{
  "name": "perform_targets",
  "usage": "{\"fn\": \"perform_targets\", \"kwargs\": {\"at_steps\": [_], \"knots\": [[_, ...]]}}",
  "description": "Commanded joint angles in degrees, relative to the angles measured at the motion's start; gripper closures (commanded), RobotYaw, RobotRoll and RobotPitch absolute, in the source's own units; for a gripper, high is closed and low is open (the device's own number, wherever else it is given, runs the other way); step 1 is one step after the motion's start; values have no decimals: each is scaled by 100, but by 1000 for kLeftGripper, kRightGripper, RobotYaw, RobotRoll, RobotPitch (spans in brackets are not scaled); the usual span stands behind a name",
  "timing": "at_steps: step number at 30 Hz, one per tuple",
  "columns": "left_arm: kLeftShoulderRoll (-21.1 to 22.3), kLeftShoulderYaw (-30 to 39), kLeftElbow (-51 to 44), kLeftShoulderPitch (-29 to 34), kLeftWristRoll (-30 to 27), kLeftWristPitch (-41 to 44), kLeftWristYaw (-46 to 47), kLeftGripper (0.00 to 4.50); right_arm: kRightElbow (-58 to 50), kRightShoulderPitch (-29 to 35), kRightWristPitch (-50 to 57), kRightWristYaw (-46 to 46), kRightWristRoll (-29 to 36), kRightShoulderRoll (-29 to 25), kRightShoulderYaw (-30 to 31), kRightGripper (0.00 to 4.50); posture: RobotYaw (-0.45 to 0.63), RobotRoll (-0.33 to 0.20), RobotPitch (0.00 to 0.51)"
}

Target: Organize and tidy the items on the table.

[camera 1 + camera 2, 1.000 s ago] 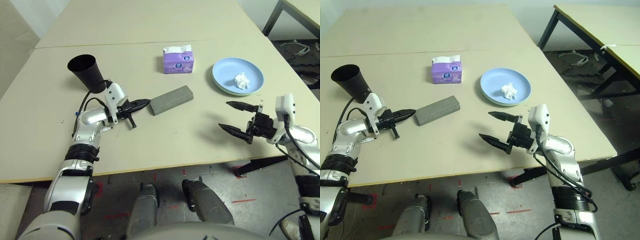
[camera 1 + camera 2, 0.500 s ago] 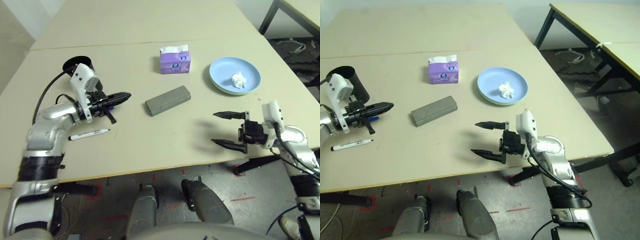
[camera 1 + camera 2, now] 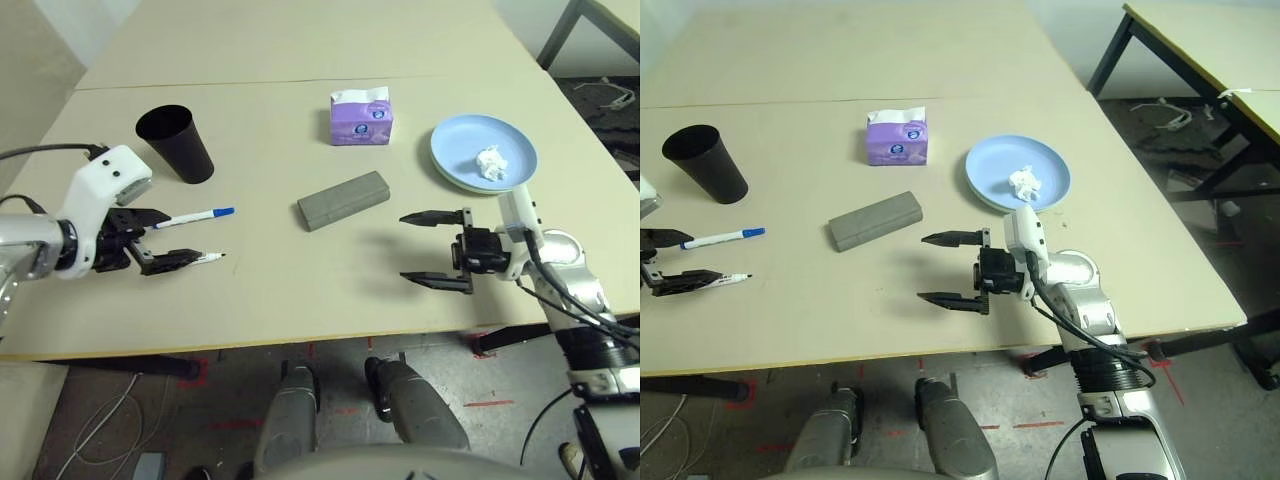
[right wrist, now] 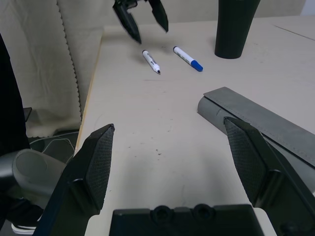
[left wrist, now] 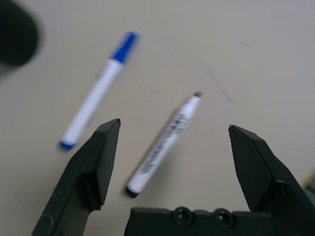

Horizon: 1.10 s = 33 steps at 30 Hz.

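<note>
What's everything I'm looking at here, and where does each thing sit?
cup: one, black, far left of table.
markers: two, white; blue-capped and black-capped, lying side by side near the cup.
glasses case: one, grey, table centre.
tissue pack: one, purple, beyond the case.
plates: stacked, blue on top, right side.
tissue wad: one, white, on the plates.
table: one, beige.
left claw: black, open, over the markers.
right claw: black, open, right of the case.

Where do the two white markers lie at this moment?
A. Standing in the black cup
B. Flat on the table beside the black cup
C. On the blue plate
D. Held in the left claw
B: the blue-capped marker and the black-capped marker lie flat on the table near the black cup, under the open left claw.
</note>
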Motion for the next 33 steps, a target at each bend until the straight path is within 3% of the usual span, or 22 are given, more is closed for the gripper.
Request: {"fn": "perform_targets", "kwargs": {"at_steps": [1, 6, 12, 21, 27, 33], "knots": [[124, -539, 428, -303, 479, -635, -331, 31, -153, -11, 49, -45, -23, 40, 102, 0, -113, 0, 200], [-119, -1212, 1051, -942, 930, -1300, -807, 31, -379, 65, 137, -169, 2, 51, 121, 0, -141, 0, 205], [-225, -1681, 1679, -1236, 1519, -2029, -1233, 31, -585, 204, 196, -287, 25, 6, 114, 0, -161, 0, 206], [-367, -1875, 2316, -1216, 2051, -2804, -1514, 31, -670, 231, 240, -337, 15, -22, 127, 0, -163, 0, 200], [-729, -1793, 2731, -1191, 2251, -3425, -1202, 31, -709, 161, 299, -351, 26, -36, 134, 0, -162, 0, 193], [-1225, -1623, 3273, -1182, 2399, -4211, -823, 1880, -802, 169, 345, -406, 17, -6, 175, 0, -164, 0, 190]]}}
